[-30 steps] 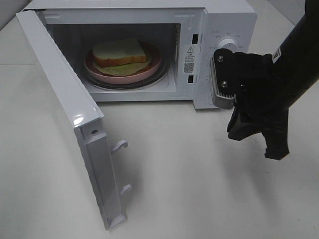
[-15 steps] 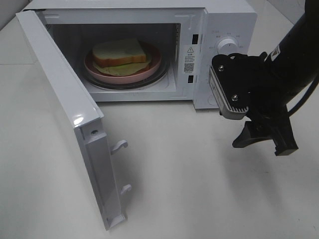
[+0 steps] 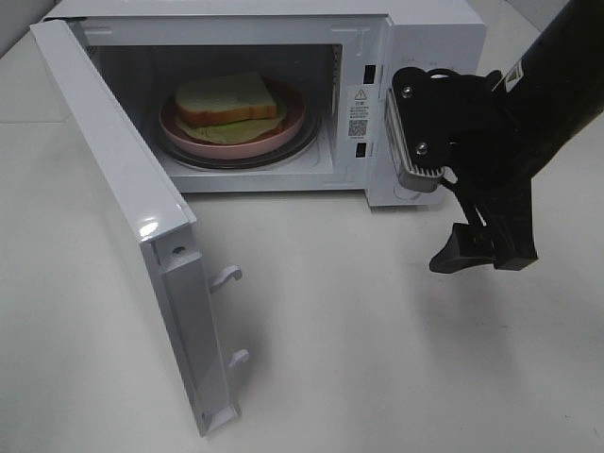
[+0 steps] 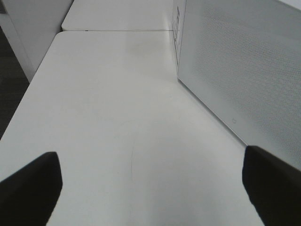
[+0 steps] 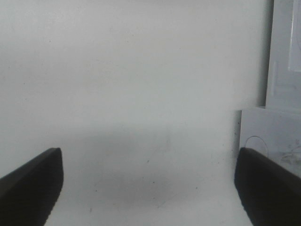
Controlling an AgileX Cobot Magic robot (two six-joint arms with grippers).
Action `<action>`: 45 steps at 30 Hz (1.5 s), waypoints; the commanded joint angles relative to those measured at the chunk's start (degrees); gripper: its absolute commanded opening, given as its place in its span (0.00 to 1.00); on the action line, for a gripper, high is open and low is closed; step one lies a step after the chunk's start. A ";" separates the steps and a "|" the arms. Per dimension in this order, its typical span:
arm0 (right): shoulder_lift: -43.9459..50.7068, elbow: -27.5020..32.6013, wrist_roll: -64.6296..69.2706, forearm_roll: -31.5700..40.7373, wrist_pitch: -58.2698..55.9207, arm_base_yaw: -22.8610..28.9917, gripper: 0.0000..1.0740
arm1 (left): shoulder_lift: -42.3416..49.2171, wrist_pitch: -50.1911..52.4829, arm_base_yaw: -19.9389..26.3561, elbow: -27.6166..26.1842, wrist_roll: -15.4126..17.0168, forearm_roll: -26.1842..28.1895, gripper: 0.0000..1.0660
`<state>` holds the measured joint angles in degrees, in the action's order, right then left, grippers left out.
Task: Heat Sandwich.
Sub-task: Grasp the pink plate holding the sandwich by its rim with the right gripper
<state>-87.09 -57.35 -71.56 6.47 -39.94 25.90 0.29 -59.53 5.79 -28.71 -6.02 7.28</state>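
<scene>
Sandwich [image 3: 226, 99] sits on the pink plate [image 3: 283, 134] inside the microwave [image 3: 429, 33], so loading looks done. Door [image 3: 118, 179] stands wide open, hinged left, swung out over the counter [image 3: 359, 340]. Right fingers [image 5: 28, 186] are spread wide and empty in front of the control panel [image 3: 415, 52]; the sandwich lies left of and behind them. Left fingers [image 4: 30, 188] are also apart and empty, low over the counter, with the door's meshed face just beside. My read: reaching into the microwave comes next, and the right arm is nearer.
</scene>
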 commanded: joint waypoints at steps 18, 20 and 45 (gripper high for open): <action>-4.18 -9.74 5.61 -10.71 0.57 9.00 0.85 | 1.26 0.29 0.17 0.17 0.40 0.46 0.92; -6.82 -12.43 6.02 -10.89 0.69 10.14 0.85 | 1.26 0.29 0.17 0.17 0.40 0.46 0.92; -23.26 -26.30 9.00 -12.20 9.51 12.83 0.84 | 1.26 0.29 0.17 0.17 0.40 0.46 0.92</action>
<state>-110.24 -83.37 -63.03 -5.67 -31.23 38.50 0.29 -59.53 5.79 -28.71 -6.02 7.28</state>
